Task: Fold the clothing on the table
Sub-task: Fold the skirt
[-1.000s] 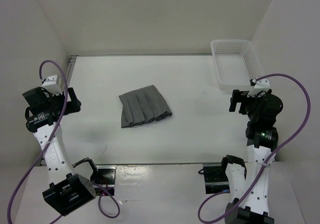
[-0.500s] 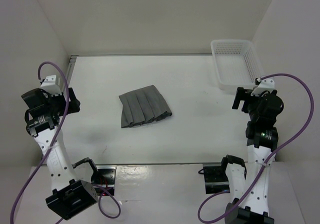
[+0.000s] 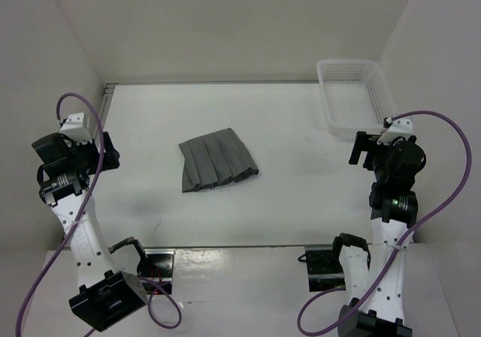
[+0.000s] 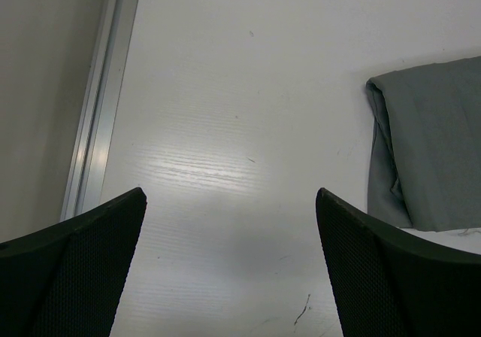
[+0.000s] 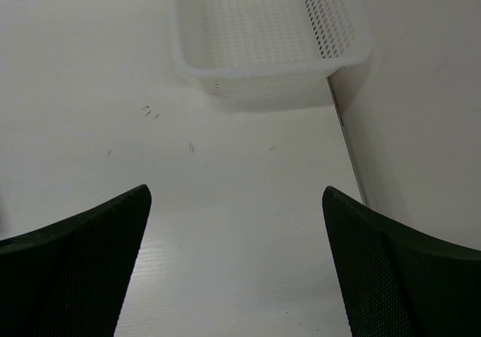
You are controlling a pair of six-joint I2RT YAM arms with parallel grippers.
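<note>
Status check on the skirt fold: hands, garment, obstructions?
Left hand open, empty, left of skirt. Right hand open, empty, near mesh basket. Skirt flat on table, untouched. Nothing between hands and skirt.

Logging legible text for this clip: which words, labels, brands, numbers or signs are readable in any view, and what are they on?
None: no text can be read in any view.
skirt: plain grey pleats, no tag or print showing.
basket: plain white mesh, no marking.
table: only a few faint scuff marks, no writing.
</note>
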